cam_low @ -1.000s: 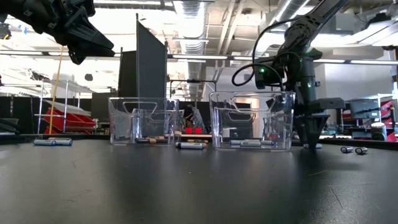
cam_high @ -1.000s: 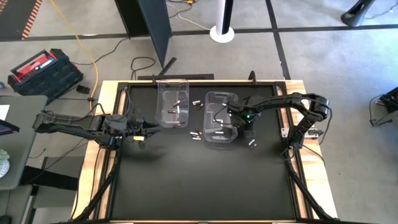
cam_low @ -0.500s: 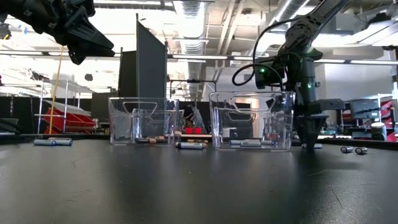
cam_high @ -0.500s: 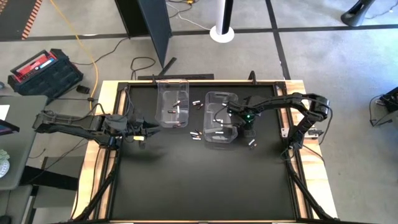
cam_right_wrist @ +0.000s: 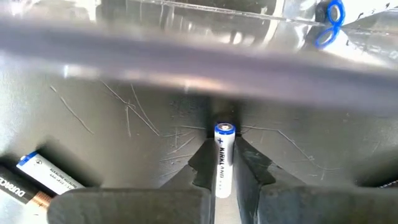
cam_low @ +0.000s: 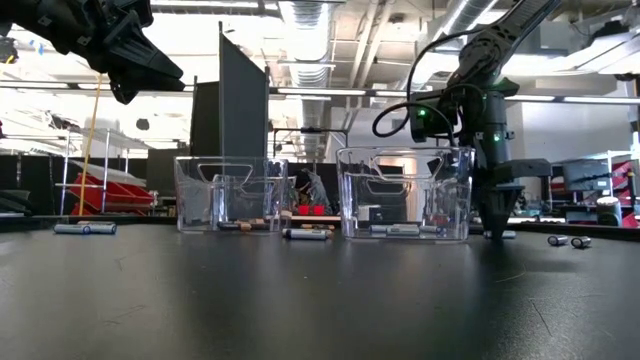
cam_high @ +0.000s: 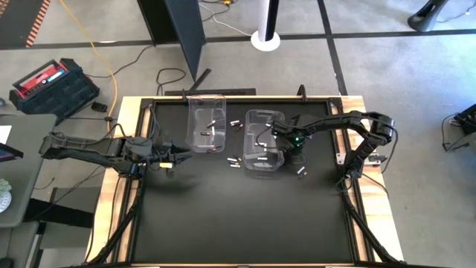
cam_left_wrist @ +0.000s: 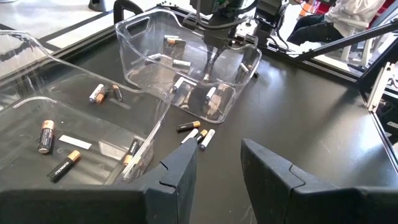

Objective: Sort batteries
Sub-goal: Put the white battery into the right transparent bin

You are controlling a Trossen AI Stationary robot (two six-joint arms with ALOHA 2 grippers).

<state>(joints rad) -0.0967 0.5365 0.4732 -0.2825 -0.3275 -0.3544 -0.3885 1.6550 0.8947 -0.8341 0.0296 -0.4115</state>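
Observation:
Two clear bins stand at the table's far middle: the left bin (cam_high: 207, 123) holds dark, copper-ended batteries (cam_left_wrist: 46, 135), the right bin (cam_high: 262, 141) white ones (cam_left_wrist: 181, 63). Just right of the right bin, my right gripper (cam_high: 296, 153) points straight down, shut on a white battery (cam_right_wrist: 222, 158) that lies on the black table. Loose batteries lie between the bins (cam_high: 235, 160) and near the right gripper (cam_high: 302, 172). My left gripper (cam_left_wrist: 217, 171) hangs open and bare above the table's left side (cam_high: 169, 162). My right gripper pinches the white battery's two long sides (cam_right_wrist: 222, 171) between its two fingers, coming from above and pointing down. The fingers lie across the battery, whose plus end (cam_right_wrist: 224, 130) sticks out past them. The battery lies flat on the table beside the right bin's wall.
The right bin's wall (cam_low: 462, 195) stands close beside the right gripper. More batteries lie at the table's left (cam_low: 85, 228), in front of the bins (cam_low: 306, 234) and at the right (cam_low: 568, 241). The near half of the black table (cam_high: 238, 223) is bare.
My right gripper has stayed in place and its fingers have drawn together onto the white battery on the table. The battery has not moved.

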